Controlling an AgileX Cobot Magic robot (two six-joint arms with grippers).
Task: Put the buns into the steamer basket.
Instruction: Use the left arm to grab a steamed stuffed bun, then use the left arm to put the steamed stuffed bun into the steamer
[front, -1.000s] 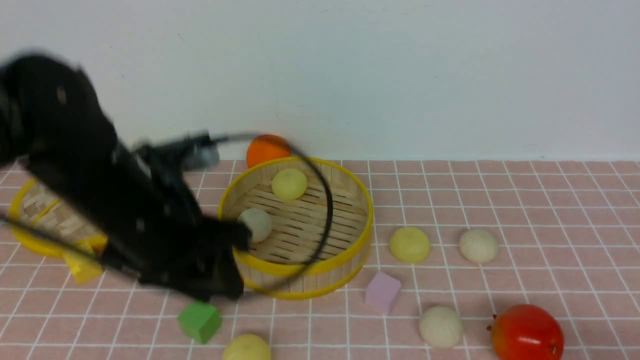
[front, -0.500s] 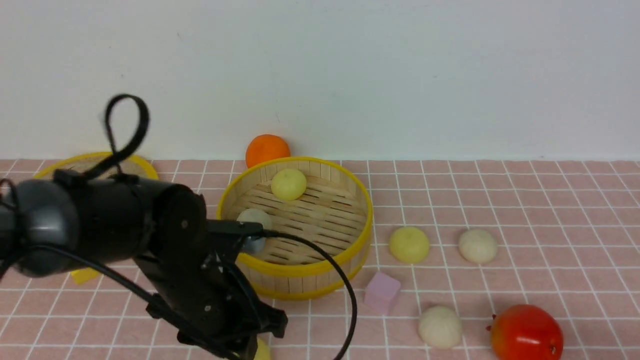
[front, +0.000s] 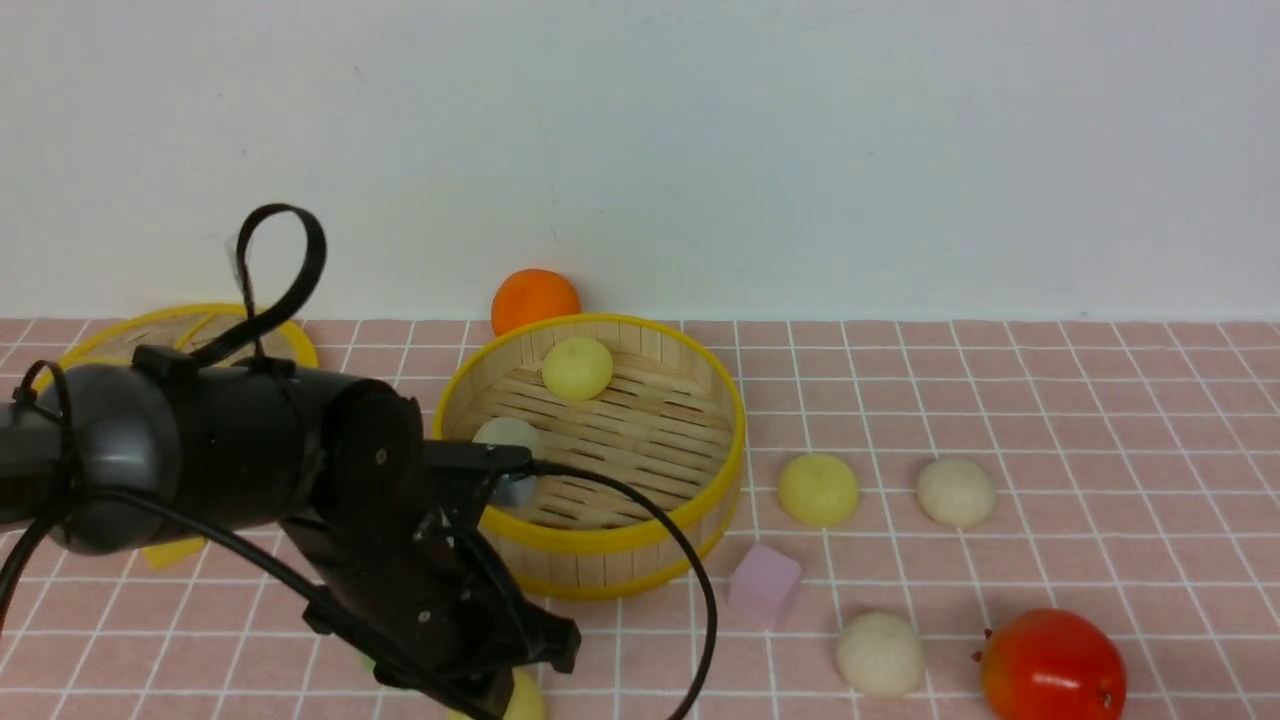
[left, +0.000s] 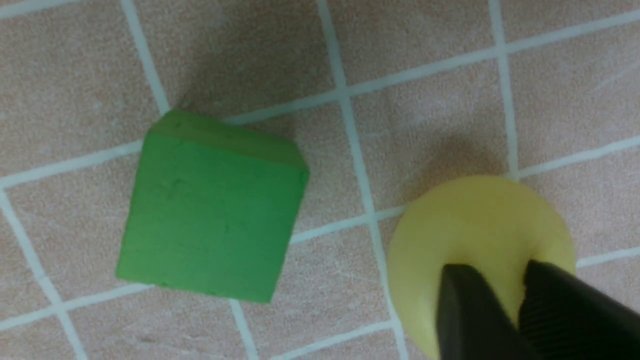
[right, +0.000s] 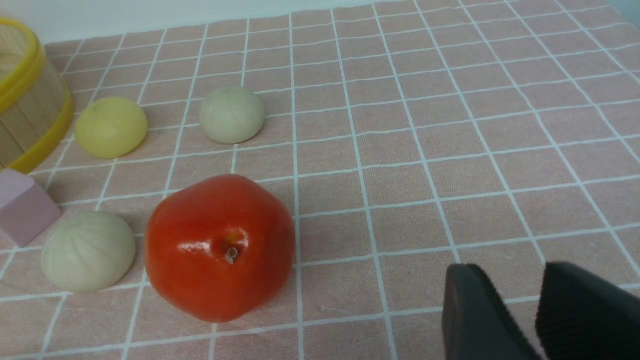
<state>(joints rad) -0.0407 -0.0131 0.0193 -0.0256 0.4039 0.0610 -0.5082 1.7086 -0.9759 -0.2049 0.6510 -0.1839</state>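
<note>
Left tool (left: 500, 274) at yellow bun (left: 475, 215) beside green cube (left: 210, 210), right tool (right: 515, 274) spread

The left arm (front: 250, 470) hides most of the lid (front: 110, 335), the near side of an off-white bun (front: 508, 432) in the steamer basket (front: 600, 545), and most of a yellow bun (front: 527, 700) cut by the front view's bottom edge. Whether the left claw (left: 500, 272) pinches it cannot be told.
</note>
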